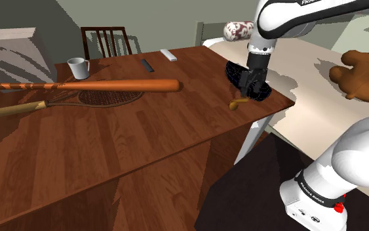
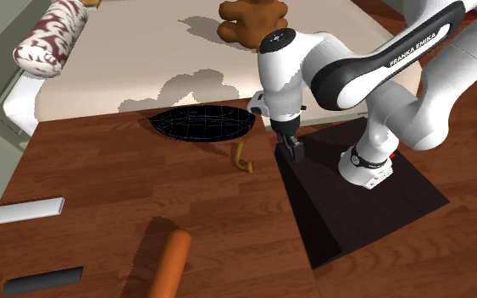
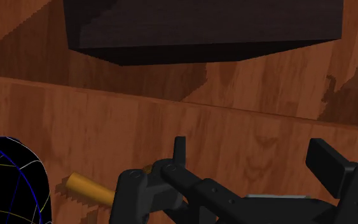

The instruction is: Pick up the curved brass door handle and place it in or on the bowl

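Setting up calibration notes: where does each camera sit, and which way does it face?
Shoulder view: beside the stand, looking down over the wooden table; white arm and end effector show.
Second exterior view: above the table's far side, facing back at the arm and stand.
Wrist view: on the hand, looking past open fingers at the table's edge.
All three share the brass handle.

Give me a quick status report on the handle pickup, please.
Gripper open, empty, above table edge. Handle flat on table beside it, near bowl. Nothing between gripper and handle.
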### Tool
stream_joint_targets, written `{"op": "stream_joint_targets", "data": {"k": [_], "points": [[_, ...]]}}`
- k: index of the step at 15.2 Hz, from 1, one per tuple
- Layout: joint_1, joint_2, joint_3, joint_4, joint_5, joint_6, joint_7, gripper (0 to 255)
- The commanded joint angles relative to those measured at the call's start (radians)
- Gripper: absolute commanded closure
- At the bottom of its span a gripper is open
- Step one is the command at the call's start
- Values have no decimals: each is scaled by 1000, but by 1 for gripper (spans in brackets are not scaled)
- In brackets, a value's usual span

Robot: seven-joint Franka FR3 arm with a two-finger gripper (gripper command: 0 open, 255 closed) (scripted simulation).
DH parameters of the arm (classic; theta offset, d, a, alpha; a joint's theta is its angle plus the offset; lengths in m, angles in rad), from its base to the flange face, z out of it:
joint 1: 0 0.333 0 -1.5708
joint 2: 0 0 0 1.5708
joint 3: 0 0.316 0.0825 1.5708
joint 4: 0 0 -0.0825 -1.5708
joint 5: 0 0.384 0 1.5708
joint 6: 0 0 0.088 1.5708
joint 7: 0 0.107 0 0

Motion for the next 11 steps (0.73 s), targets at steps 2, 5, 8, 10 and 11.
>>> {"op": "stream_joint_targets", "data": {"k": [2, 5, 8, 10, 11], "points": [[-13, 106, -13, 27, -13, 85, -2, 0], [-24, 216, -25, 68, -22, 157, -3, 0], [-36, 327, -37, 120, -27, 220, -3, 0], [-44, 401, -45, 160, -29, 256, -3, 0], [-47, 433, -49, 179, -30, 270, -3, 0]]}}
